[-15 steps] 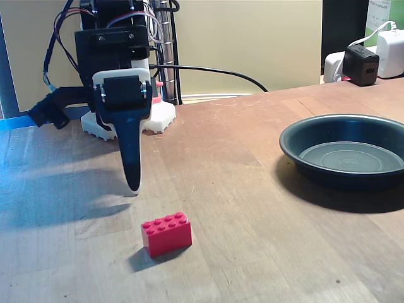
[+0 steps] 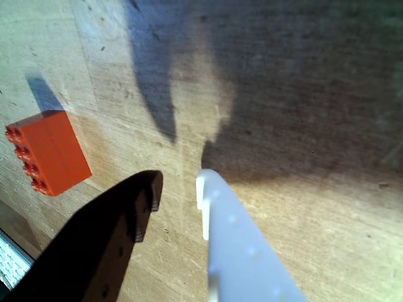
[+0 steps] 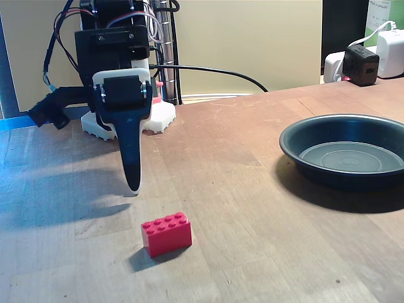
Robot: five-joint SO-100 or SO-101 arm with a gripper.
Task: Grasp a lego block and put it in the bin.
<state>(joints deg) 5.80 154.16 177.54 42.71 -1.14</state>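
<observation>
The red lego block [image 3: 166, 233] lies on the wooden table near the front, studs up. My gripper [image 3: 133, 186] hangs point-down just above the table, behind the block and slightly to its left. In the wrist view the lego block [image 2: 53, 154] sits at the left, apart from the black finger [image 2: 119, 233]. The gripper [image 2: 176, 187] stands open by a narrow gap with bare wood between the black and white fingers. The bin [image 3: 328, 175], a dark shallow round pan with nothing in it, rests at the right of the table.
The arm's white base [image 3: 161, 117] and its cables stand at the back left. A black cable [image 3: 214, 69] runs along the back edge toward chargers [image 3: 363, 63] at the back right. Bare wood lies between block and bin.
</observation>
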